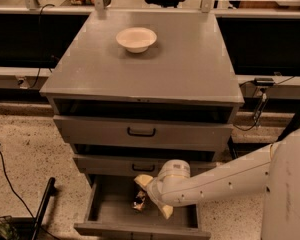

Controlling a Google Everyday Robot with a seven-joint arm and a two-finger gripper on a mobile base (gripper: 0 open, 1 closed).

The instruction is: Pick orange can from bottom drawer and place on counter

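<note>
The orange can [139,200] lies inside the open bottom drawer [110,219], near its middle. My gripper [153,197] reaches down into that drawer from the right on the white arm [215,181]. It is open, with one tan finger [142,181] above the can and the other [166,212] below and to the right. The can sits at the fingertips, partly hidden by them, and rests on the drawer floor. The counter [180,69] is the grey top of the cabinet.
A white bowl [136,38] stands on the counter at the back left. The two upper drawers with black handles [141,132] stand slightly ajar. A black pole [42,209] and cable lie on the floor to the left. A rail runs behind the cabinet.
</note>
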